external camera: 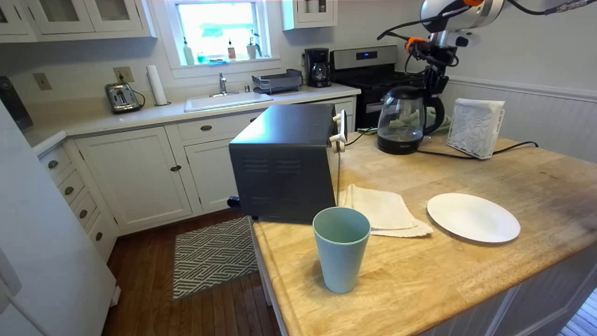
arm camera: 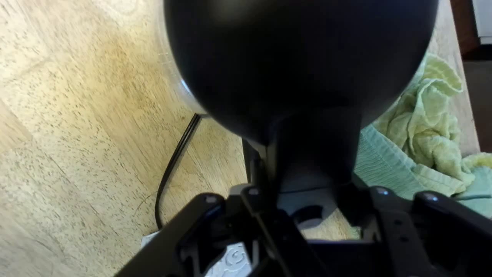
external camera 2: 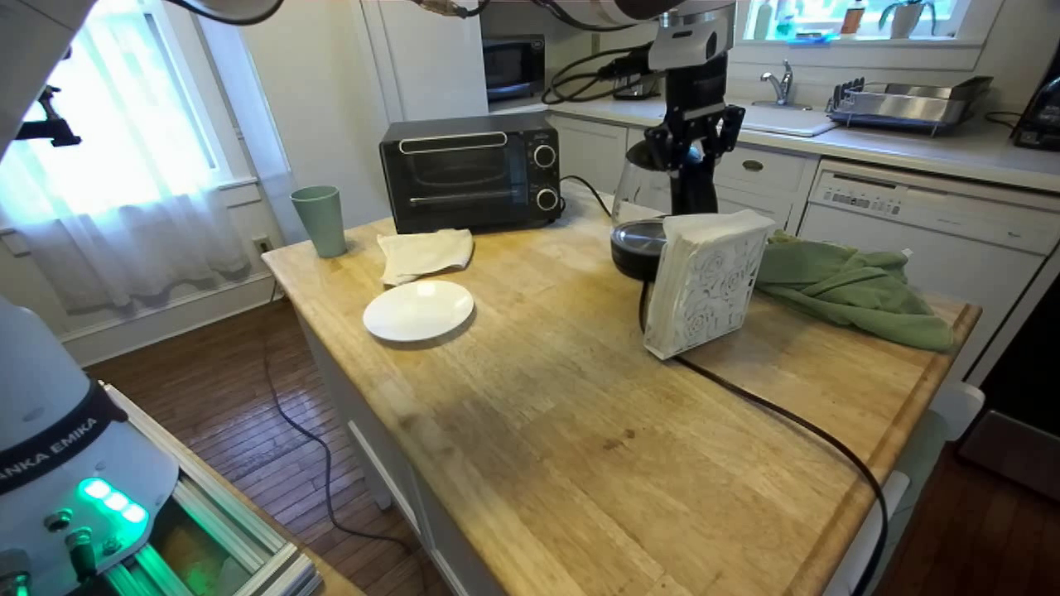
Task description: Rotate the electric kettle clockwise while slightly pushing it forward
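Note:
The electric kettle stands upright on the wooden island top. It is clear glass with a black lid, a black base and a little liquid inside. It also shows in an exterior view, partly behind the napkin holder. In the wrist view its black lid fills the top middle, with the handle running down between the fingers. My gripper is above and around the upper part of the black handle. In the wrist view the gripper has one finger on each side of the handle, seemingly closed on it. Dark shading hides the exact contact.
A white napkin holder stands close to the kettle's handle side. A black cord runs from behind it. A green cloth lies nearby. A toaster oven, a beige cloth, a white plate and a teal cup share the island.

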### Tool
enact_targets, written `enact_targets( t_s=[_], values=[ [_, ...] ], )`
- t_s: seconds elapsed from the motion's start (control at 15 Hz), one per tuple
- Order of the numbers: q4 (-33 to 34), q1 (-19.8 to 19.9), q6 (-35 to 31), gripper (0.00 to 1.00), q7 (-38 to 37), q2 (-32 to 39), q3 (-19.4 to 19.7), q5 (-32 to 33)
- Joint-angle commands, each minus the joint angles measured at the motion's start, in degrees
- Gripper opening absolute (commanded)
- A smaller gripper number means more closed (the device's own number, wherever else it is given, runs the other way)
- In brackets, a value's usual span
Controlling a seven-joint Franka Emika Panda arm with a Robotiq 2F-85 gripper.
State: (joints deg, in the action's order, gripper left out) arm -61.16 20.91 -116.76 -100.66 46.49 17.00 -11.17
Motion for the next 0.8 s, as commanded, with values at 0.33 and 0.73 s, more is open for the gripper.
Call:
enact_targets(
  t_s=[0.33,0.73],
  values=[
    [5.92,1.55,-1.02,0.20,-10.81,3.98,-1.16,-3.17],
    [6.14,0.61,-1.16,0.39,-9.37,4.02,-1.59,-2.11]
  ],
)
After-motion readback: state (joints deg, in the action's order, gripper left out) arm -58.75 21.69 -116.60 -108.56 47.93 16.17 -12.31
